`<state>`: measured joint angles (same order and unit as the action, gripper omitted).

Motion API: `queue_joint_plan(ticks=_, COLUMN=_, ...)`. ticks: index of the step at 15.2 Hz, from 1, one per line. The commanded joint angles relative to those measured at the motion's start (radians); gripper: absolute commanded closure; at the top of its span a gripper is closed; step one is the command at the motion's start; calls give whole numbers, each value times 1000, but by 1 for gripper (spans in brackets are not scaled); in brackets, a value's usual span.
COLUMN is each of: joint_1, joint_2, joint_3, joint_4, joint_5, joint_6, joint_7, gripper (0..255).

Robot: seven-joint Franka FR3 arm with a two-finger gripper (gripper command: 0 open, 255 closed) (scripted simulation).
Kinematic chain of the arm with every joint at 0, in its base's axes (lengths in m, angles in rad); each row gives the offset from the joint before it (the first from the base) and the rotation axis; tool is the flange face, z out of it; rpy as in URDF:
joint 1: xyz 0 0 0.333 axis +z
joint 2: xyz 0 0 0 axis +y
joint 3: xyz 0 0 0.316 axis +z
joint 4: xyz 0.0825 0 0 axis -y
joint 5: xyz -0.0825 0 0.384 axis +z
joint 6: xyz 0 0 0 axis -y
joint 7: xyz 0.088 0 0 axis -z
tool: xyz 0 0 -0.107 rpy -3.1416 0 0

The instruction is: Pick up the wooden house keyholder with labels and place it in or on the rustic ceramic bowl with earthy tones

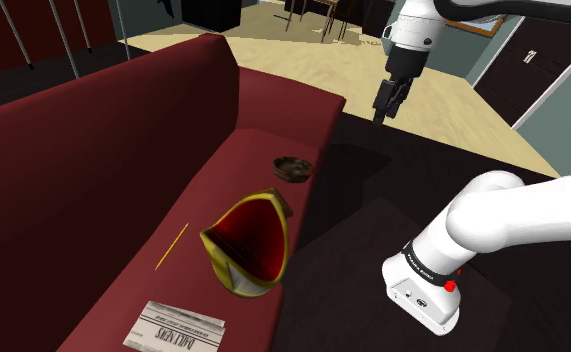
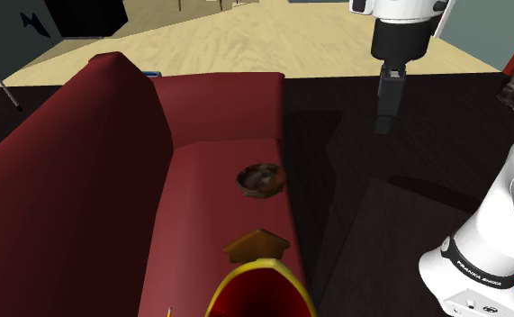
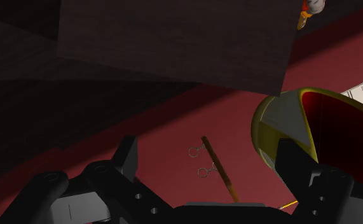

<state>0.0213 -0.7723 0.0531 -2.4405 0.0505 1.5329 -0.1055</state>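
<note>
Gripper: the black gripper (image 1: 384, 108) hangs pointing down, high over the dark ground off the sofa's front edge, well apart from everything on the seat.
Pincer state: in the wrist view the gripper (image 3: 207, 147) has its two fingers (image 3: 126, 159) standing wide apart with nothing clasped (empty, plainly).
Keyholder: the brown house-shaped keyholder (image 2: 257, 244) stands on the red sofa (image 1: 93, 170), near the seat's front edge and between the bowl and the yellow shell. It sits just beside the shell, and its peaked roof points up.
Keyholder, from the hand: it shows edge-on as a thin brown strip (image 3: 218, 167) with two small key rings (image 3: 196, 151) at its side, seen between the open fingers but far below them.
Bowl: the dark brown bowl (image 1: 291, 168) rests upright on the same seat, near the keyholder but not touching it; whether anything is inside it I cannot tell.
Yellow shell: a hollow yellow shell with a red inside (image 1: 248, 245) sits on the seat, its opening tipped towards the shoulder camera.
Newspaper: a folded newspaper (image 1: 178, 328) lies on the seat at the shoulder view's lower edge, beyond the shell from the bowl.
Stick: a thin yellow stick (image 1: 171, 247) lies flat between the shell and the backrest.
Arm: the white arm (image 1: 513, 215) rises from the shoulder view's lower right.
</note>
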Motion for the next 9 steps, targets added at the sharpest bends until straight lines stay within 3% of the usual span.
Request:
queue_joint_plan(ticks=1, joint_1=0, joint_2=0, joint_3=0, joint_4=0, joint_5=0, joint_6=0, joint_7=0, gripper=0)
queue_joint_plan(ticks=9, joint_1=43, joint_2=291, joint_3=75, joint_4=18, joint_5=-24, joint_6=212, joint_7=-25, gripper=0)
